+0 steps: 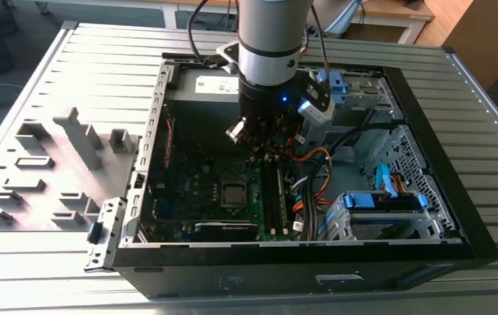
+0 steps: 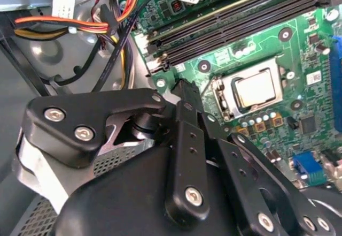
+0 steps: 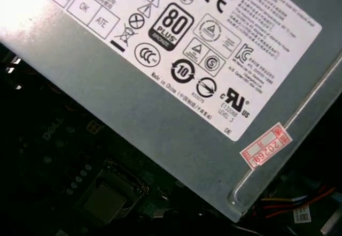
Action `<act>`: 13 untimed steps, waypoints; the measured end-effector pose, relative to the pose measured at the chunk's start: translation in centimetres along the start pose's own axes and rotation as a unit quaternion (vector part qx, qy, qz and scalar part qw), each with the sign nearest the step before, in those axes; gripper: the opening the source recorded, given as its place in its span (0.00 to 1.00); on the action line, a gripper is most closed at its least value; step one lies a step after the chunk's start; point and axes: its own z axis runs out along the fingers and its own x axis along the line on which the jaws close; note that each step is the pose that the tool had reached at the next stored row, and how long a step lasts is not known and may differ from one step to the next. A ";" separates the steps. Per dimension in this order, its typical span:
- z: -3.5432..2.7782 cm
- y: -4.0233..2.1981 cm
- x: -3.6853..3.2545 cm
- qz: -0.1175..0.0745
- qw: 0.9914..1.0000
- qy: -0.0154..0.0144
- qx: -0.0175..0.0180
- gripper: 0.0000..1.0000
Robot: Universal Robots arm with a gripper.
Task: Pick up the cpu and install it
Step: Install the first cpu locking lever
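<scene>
Fingers on gripper (image 1: 261, 149): clenched. Gripper hangs inside computer case (image 1: 448, 197), low over motherboard (image 2: 302, 43), by memory slots (image 2: 235, 24). cpu (image 2: 257, 89) lies flat in socket (image 2: 219, 96), silver top up, apart from gripper. My guess: placing step basically done. Any further move calls for care around orange cables (image 1: 311, 155) close by.

Arm (image 1: 271, 39) upright, gripper (image 1: 256, 141) pointing straight down
</scene>
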 end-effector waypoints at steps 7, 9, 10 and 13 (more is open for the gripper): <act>0.03 0.00 0.00 -0.051 0.999 0.005 0.004 0.11; 0.03 0.00 0.00 -0.064 0.998 0.006 0.005 0.11; 0.03 0.01 0.00 -0.070 0.997 0.007 0.006 0.11; 0.02 0.01 0.02 -0.086 0.996 0.009 0.008 0.11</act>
